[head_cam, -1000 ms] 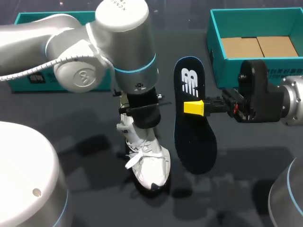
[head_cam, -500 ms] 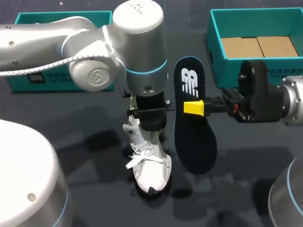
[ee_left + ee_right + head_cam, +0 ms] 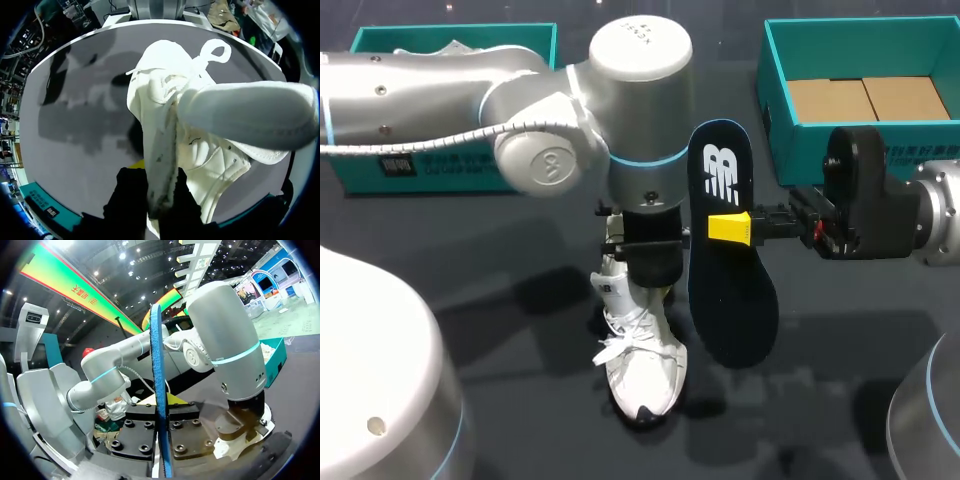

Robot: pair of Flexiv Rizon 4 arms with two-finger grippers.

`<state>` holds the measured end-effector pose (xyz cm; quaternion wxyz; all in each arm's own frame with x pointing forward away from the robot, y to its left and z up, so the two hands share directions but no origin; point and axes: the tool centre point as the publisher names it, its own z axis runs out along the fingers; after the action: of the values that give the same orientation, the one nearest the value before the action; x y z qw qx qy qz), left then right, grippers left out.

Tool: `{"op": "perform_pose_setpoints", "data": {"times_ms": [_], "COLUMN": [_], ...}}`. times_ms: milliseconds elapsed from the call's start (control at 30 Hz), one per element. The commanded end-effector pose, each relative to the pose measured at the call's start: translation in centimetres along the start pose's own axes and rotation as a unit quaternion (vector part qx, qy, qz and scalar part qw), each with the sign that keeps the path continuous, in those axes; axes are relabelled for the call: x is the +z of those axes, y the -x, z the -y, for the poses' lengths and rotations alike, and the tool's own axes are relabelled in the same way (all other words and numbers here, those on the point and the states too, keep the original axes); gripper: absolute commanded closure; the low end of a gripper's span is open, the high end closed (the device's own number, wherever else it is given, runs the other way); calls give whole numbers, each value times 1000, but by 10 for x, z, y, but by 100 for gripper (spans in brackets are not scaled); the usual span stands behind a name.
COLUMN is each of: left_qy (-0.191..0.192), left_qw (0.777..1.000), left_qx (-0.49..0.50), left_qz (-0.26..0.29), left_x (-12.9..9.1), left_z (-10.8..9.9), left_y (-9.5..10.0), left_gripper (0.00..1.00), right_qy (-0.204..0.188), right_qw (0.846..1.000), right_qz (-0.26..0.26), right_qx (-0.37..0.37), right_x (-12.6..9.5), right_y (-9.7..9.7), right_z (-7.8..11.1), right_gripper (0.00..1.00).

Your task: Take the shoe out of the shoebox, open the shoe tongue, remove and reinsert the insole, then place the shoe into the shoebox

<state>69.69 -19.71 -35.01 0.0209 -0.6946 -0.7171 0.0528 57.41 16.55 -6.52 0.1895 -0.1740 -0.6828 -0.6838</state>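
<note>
In the head view the white shoe (image 3: 642, 365) stands toe toward me on the dark table. My left gripper (image 3: 645, 272) comes down onto its heel end. In the left wrist view that gripper (image 3: 152, 195) is shut on the rim of the shoe (image 3: 165, 90), a white strip pinched between its black fingers. The dark blue insole (image 3: 732, 310) hangs on edge just right of the shoe. My right gripper (image 3: 730, 227) is shut on its middle. The right wrist view shows the insole (image 3: 159, 365) edge-on in that gripper (image 3: 162, 415), with the shoe (image 3: 227, 450) beyond it.
The open teal shoebox (image 3: 770, 95) with a brown cardboard floor sits at the back right, behind my right arm. A second teal box (image 3: 365, 40) lies at the back left. My left arm's wide elbow (image 3: 550, 160) hangs over the table's middle.
My left arm has carried the shoe to the right, closer to the insole. The right arm and the insole have stayed where they were.
</note>
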Motion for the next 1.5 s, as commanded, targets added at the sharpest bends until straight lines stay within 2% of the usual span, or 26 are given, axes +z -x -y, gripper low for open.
{"op": "perform_pose_setpoints", "data": {"times_ms": [33,500,567,700,733,800,867,900,1033,1167,1233,1267,1500], "left_qy": [-10,-16,-14,-11,-9,-7,-1,1,7,10,-6,-26,-26], "left_qw": [1000,1000,1000,1000,1000,999,999,999,994,979,966,951,951], "left_qx": [10,23,24,23,26,28,27,25,25,38,47,46,46], "left_qz": [-4,-9,-9,0,7,19,36,44,105,201,254,304,304], "left_x": [10,29,30,26,24,18,10,5,-25,-65,-85,-104,-104], "left_z": [-3,-4,-3,-4,-4,-4,-5,-6,-8,-11,-13,-17,-17], "left_y": [9,17,18,20,19,18,18,17,13,5,3,2,2], "left_gripper": [100,99,82,55,46,19,4,0,0,0,0,0,0], "right_qy": [0,0,0,0,0,0,0,0,0,0,0,0,0], "right_qw": [1000,1000,1000,1000,1000,1000,1000,1000,1000,1000,1000,1000,1000], "right_qz": [2,2,2,2,2,2,2,2,2,2,2,2,2], "right_qx": [0,0,0,0,0,0,0,0,0,0,0,0,0], "right_x": [1,1,1,1,1,1,1,1,1,1,1,1,1], "right_y": [-1,-1,-1,-1,-1,-1,-1,-1,-1,-1,-1,-1,-1], "right_z": [1,1,1,1,1,1,1,1,1,1,1,1,1], "right_gripper": [100,100,100,100,100,100,100,100,100,100,100,100,100]}}
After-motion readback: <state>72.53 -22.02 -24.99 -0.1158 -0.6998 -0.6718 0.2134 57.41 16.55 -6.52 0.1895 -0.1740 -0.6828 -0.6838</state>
